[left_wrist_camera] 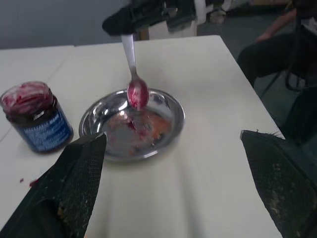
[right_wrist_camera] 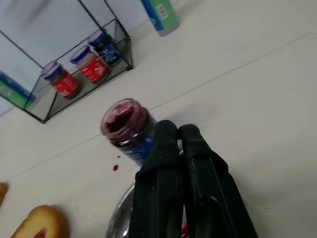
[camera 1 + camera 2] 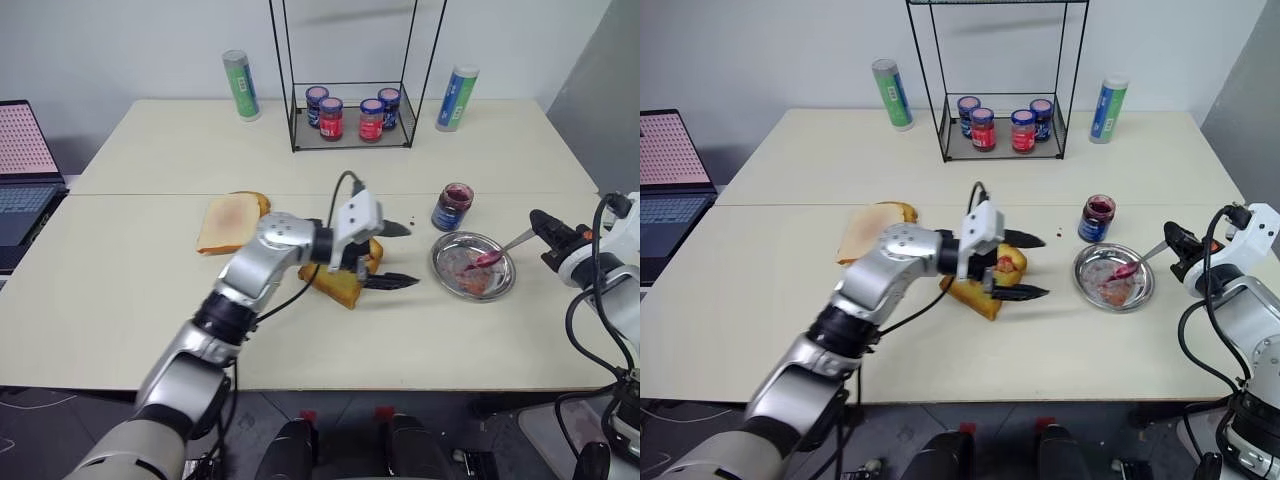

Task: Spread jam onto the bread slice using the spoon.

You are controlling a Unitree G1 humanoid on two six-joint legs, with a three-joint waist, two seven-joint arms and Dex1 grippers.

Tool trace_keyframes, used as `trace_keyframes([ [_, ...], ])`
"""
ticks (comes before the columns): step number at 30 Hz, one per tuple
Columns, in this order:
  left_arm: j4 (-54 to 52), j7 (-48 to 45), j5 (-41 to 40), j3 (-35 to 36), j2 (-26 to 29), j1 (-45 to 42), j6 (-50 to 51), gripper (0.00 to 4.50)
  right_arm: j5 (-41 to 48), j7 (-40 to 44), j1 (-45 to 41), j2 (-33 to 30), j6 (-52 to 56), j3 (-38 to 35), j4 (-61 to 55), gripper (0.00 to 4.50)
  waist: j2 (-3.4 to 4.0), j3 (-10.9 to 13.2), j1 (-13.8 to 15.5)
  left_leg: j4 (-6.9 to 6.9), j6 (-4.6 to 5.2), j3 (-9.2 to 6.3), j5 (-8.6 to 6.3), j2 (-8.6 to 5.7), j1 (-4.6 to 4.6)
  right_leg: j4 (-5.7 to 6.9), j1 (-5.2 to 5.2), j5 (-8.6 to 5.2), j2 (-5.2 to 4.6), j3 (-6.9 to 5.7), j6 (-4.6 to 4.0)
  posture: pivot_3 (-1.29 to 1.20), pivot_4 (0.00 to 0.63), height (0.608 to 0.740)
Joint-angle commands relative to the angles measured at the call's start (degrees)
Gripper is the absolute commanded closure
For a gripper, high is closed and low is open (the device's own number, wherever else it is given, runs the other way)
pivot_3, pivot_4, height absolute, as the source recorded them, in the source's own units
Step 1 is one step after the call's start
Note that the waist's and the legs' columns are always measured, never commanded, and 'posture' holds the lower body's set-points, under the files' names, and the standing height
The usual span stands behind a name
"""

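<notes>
The bread slice [image 3: 985, 292], golden with a red jam smear, lies mid-table. My left gripper [image 3: 393, 255] hovers over its right end, pointing toward the dish. It is open wide, and its fingers [image 1: 74, 188] have nothing between them. The jam [image 3: 453, 206] is in an open blue-labelled jar just behind the round steel dish [image 3: 505, 285]. My right gripper [image 3: 546, 229] is shut on the spoon [image 3: 497, 255] by its handle. The spoon's jam-coated bowl [image 1: 137, 92] hangs over the smeared dish [image 1: 171, 106].
A paler bread slice [image 3: 230, 221] lies to the left of my left arm. At the back stand a wire rack [image 3: 350, 125] holding several lidded jars, a green can [image 3: 241, 85] and a blue-green can [image 3: 457, 98]. A laptop [image 3: 25, 170] sits at the far left. A person's legs [image 1: 277, 54] are beyond the table's front edge.
</notes>
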Motion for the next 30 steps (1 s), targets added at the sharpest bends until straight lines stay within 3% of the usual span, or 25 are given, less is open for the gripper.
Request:
trace_keyframes([
  [1,3.1,-0.2,2.6,0.3,-1.6,-1.9,-4.1,0.0,-3.7,5.6,0.0,-1.4,-3.7,0.9,2.5,4.49,0.0,0.0,-0.1,-0.01,0.01,0.0,0.0,0.0,0.0,0.0,-0.01,0.0,0.0,0.0,0.0,0.0,0.15,0.74],
  [4,2.9,-0.5,3.2,1.0,-1.8,-1.2,-4.6,0.0,-6.9,8.3,0.3,-1.5,-6.0,1.8,5.6,4.49,0.01,0.0,-0.3,-0.04,0.04,0.0,-0.02,0.04,0.01,0.01,-0.04,0.0,0.01,0.0,-0.01,0.0,0.15,0.74],
  [7,1.5,-0.4,3.3,1.6,-1.3,0.0,-4.0,0.0,-9.9,10.8,0.9,-1.9,-7.9,2.3,8.0,3.95,0.01,0.0,-0.1,0.02,0.04,-0.03,-0.02,0.02,0.01,0.02,0.0,0.0,0.0,-0.01,0.0,0.0,0.15,0.74],
  [24,-0.4,2.4,3.8,3.5,-2.0,1.1,-3.3,0.0,-20.3,18.4,1.7,-3.9,-12.6,3.6,12.1,0.15,0.01,0.0,0.0,0.03,0.03,-0.03,-0.02,0.01,0.02,0.03,0.0,0.0,-0.01,0.01,0.01,0.0,0.15,0.74],
  [30,-1.1,2.4,3.8,3.9,-1.2,1.9,-3.0,0.0,-24.8,19.9,2.0,-4.7,-14.7,4.8,12.6,0.02,0.01,0.0,0.0,0.04,0.02,-0.02,-0.02,0.01,0.03,0.03,0.0,0.0,-0.01,0.01,0.01,0.0,0.15,0.74],
])
